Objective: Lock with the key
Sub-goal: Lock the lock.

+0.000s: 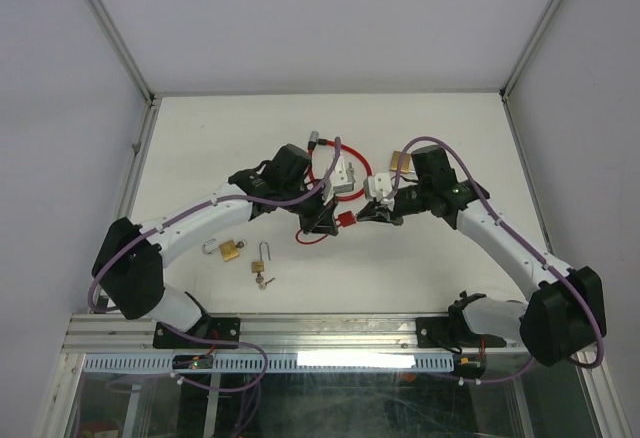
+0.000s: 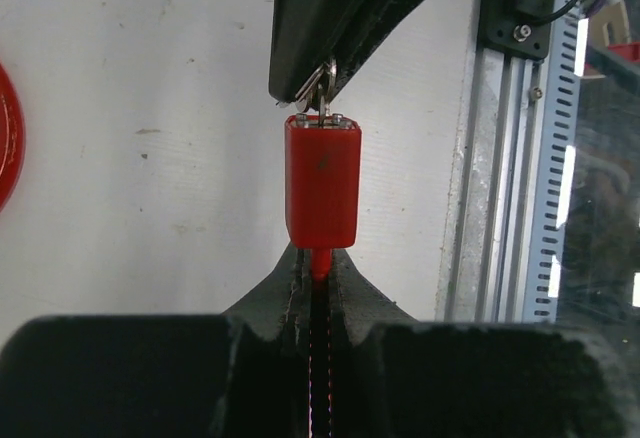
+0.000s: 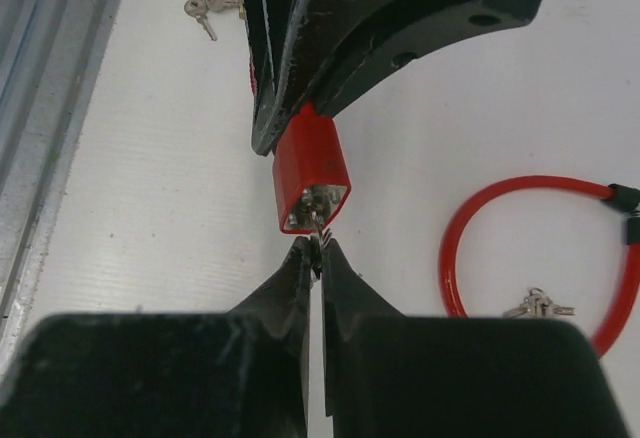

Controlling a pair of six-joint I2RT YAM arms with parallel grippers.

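Here's the left gripper, jaws pressed tight on the thin red shank at the near end of the red padlock, so the body stands straight out ahead of its fingertips. Nose to nose with it, the right gripper has its jaws pinched narrow on the key, seated in the keyhole face just ahead of its tips. Lock, key and both jaws share one line, so the turn likely falls to the right wrist, rolling about that axis.

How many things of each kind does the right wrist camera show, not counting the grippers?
Red padlock: 1
Red cable loop: 1
Key bunches on the table: 2
Key in the padlock: 1
Total: 5
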